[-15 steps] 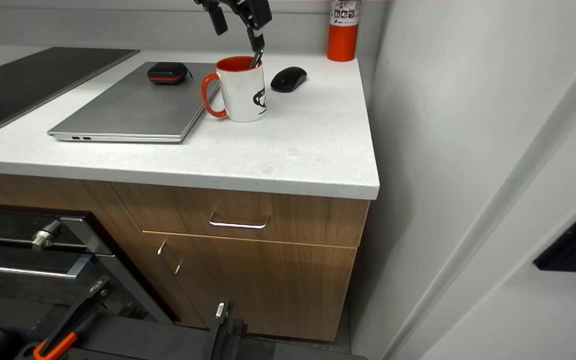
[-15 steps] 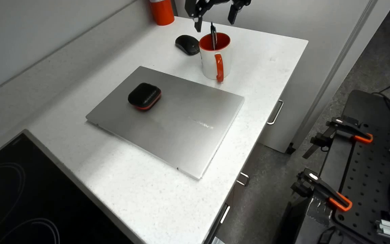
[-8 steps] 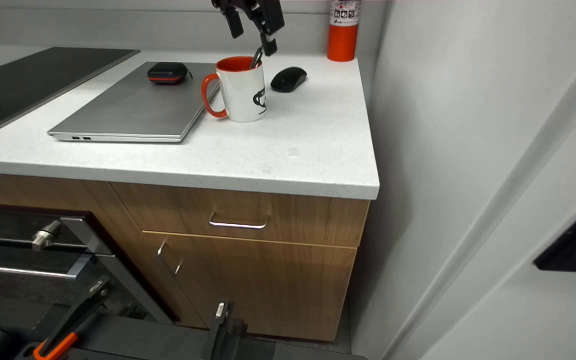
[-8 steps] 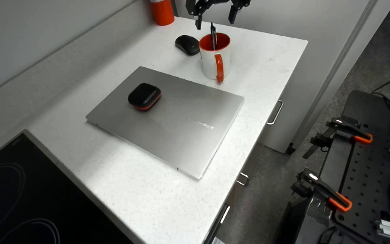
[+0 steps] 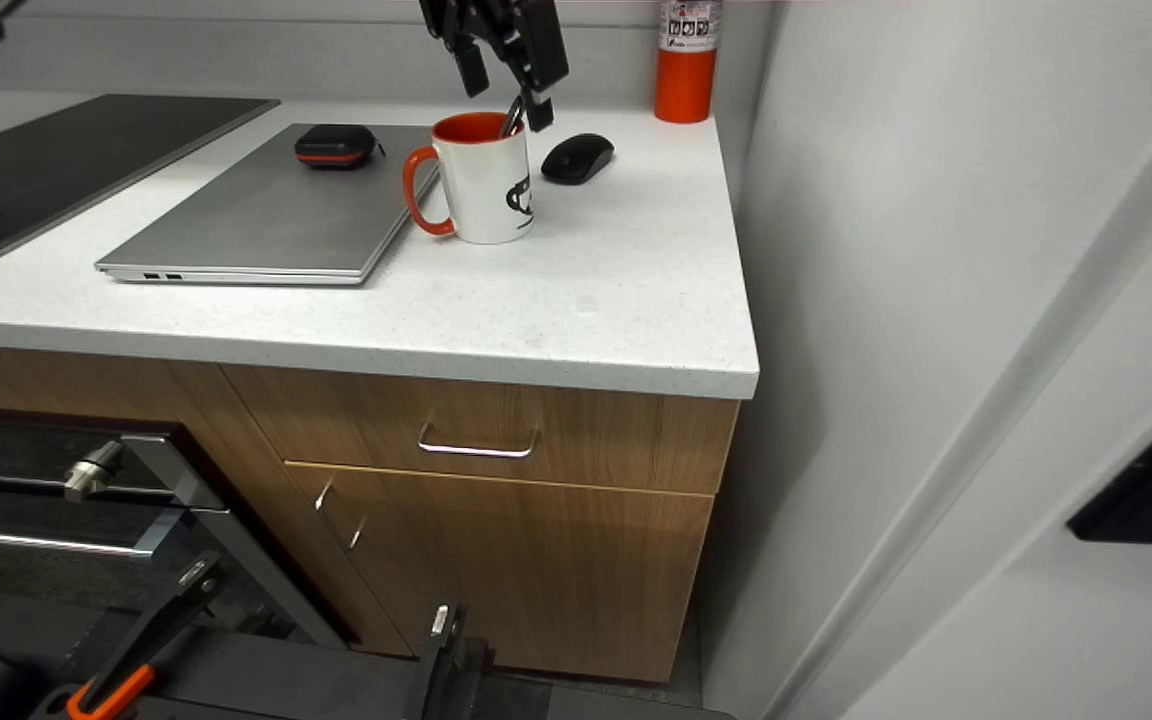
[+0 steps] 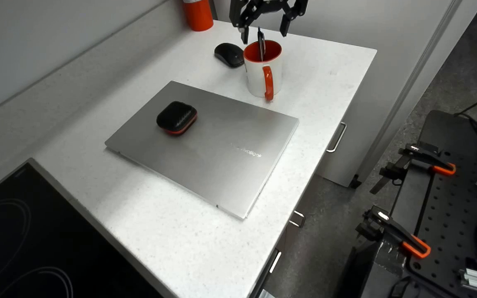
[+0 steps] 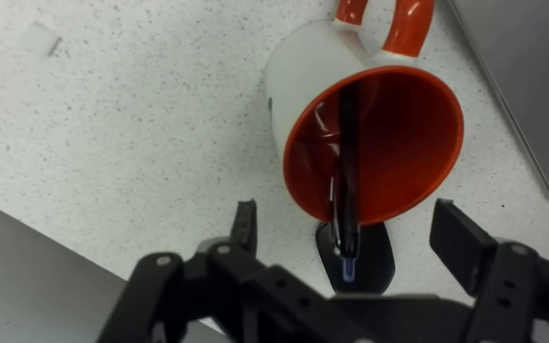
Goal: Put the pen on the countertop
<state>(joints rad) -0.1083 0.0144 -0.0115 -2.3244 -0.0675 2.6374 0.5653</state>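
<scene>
Gripper (image 6: 264, 33): stands at 12 o'clock in both exterior views, at 6 in your wrist view; near the rim of the mug (image 7: 303, 76).
Fingers (image 5: 474, 72): slant down toward 5 o'clock in an exterior view.
Jaws: spread wide apart; in the wrist view the pen (image 7: 349, 190) shows between them, a gap on either side. Whether the tips are level with its end, you cannot tell.
Pen position: tilted in the mug, upper end past the rim at 6 o'clock (wrist view).
Mug: upright, handle at 12 o'clock in that view.
Countertop (image 5: 626, 290): under the mug; gives you room from 3 to 6 o'clock of it in an exterior view, 9 to 11 in the wrist view.
Counter edge (image 7: 48, 234): slants from 9 to 7 o'clock of the mug (wrist view).
Mouse (image 7: 377, 257): just past the mug, 6 o'clock (wrist view).
Laptop (image 7: 532, 71): near the mug, 2 o'clock (wrist view).
Wall panel (image 5: 886, 250): 3 o'clock of the mug in an exterior view.
</scene>
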